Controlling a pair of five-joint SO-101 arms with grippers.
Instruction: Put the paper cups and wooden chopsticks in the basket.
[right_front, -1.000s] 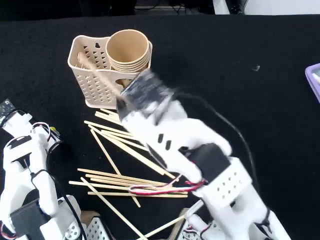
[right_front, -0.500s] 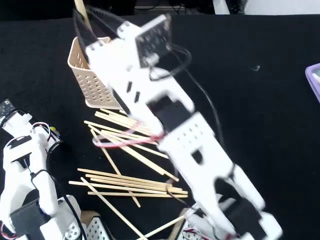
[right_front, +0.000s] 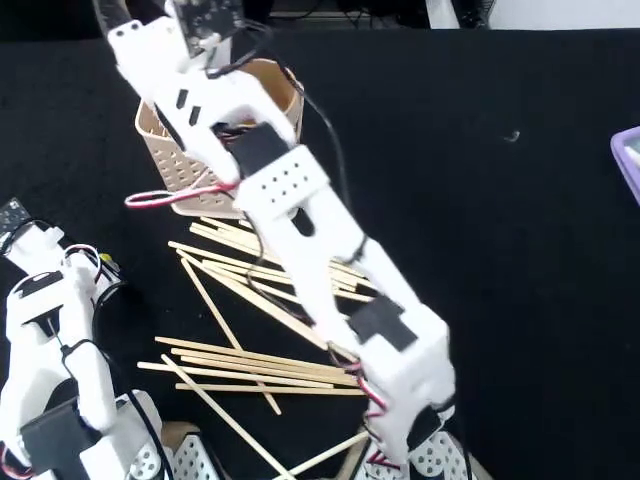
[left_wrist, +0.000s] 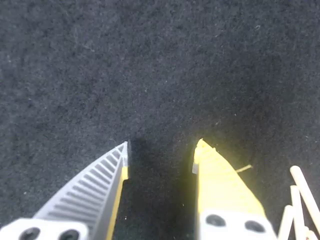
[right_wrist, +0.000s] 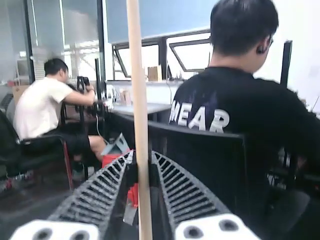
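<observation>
From above you get even, fairly bright light: the black cloth (right_front: 520, 250) soaks it up with hardly a shadow, while the white right arm (right_front: 300, 220) stands pale against it. At the left gripper (left_wrist: 161, 155) a dark shadow lies on the cloth between the parted tips. Behind the chopstick (right_wrist: 137, 100) the windows (right_wrist: 150, 55) glow bright over a dim room.

Looking down on a black table (right_front: 540, 280), catching a purple container (right_front: 628, 160) at its right edge and a small speck (right_front: 512, 136) farther in.
</observation>
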